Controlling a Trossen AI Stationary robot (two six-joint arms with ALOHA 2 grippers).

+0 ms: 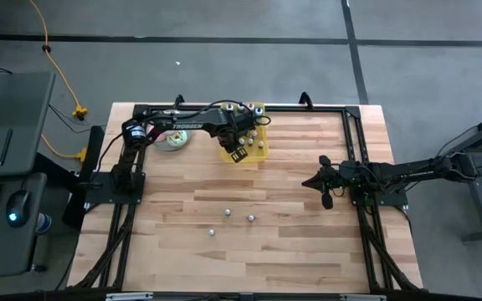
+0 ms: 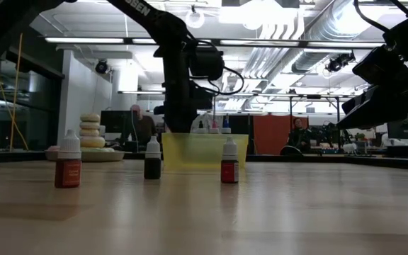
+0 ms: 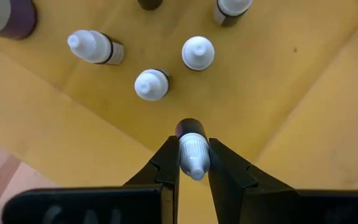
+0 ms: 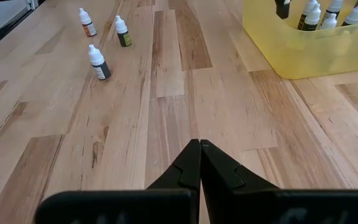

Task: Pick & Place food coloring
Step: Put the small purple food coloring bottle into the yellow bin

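**Currently: left gripper pinching a bottle inside the tray**

Left gripper [image 3: 194, 163] is reaching into the yellow tray [image 1: 260, 152] at the table's far side, fingers clamping a white-capped dropper bottle [image 3: 193, 152] by its cap. Several more capped bottles [image 3: 151, 84] are standing near it on the tray floor. Out on the wooden table [image 1: 291, 242], 3 loose bottles [image 4: 98, 62] are standing well apart from the tray. Right gripper [image 4: 199, 160] is hovering over bare boards on the table's right side, fingers pressed together, holding nothing.

"TROSSEN" on the left arm [image 1: 192, 125]; letters "SSEN" in the low view.
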